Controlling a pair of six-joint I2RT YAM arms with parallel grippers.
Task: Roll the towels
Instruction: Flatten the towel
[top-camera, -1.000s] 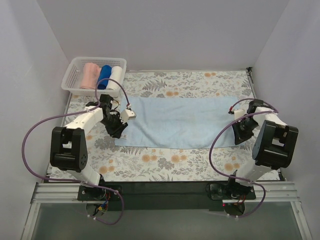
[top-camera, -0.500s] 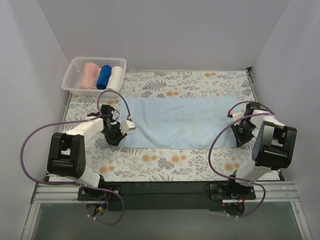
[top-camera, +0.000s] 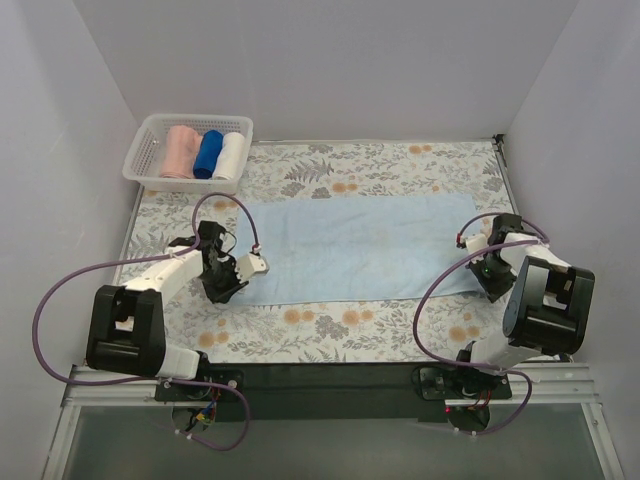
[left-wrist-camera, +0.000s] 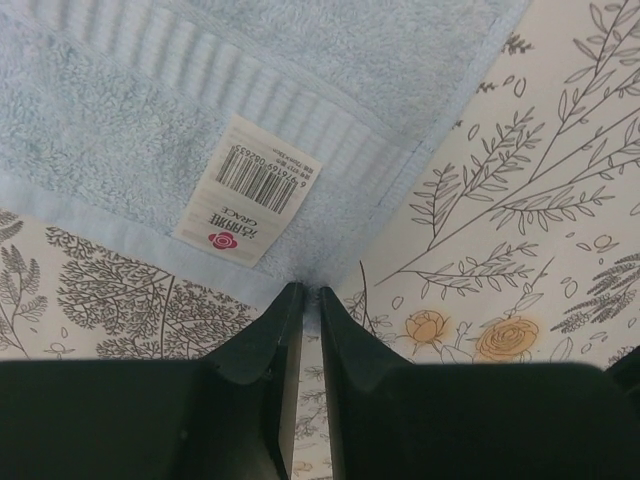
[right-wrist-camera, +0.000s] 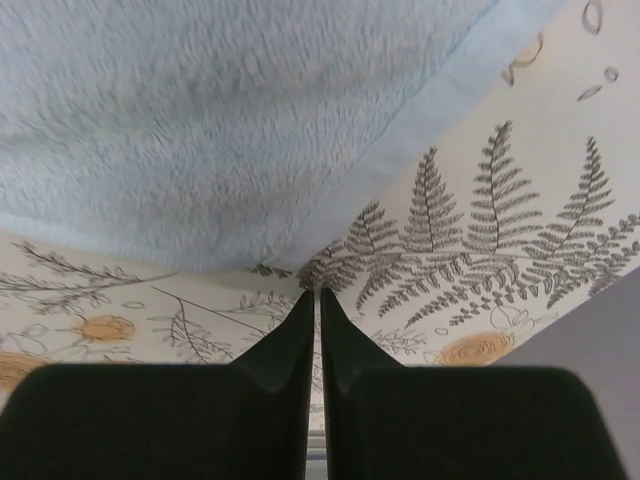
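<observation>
Sky-blue towel (top-camera: 355, 245) spans floral tablecloth (top-camera: 330, 330) between white walls (top-camera: 330, 60), left end effector (left-wrist-camera: 310, 290) and right end effector (right-wrist-camera: 315, 293) pinching corners.

Lab booth: plain white walls (top-camera: 330, 60)

White tag (left-wrist-camera: 247, 190) on sky-blue towel (left-wrist-camera: 90, 130), barcode, "GRACE", digits illegible

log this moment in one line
light blue towel: flat on mat | left gripper: shut on near-left corner | right gripper: shut at near-right corner, hold unclear | rolling: not started
</observation>
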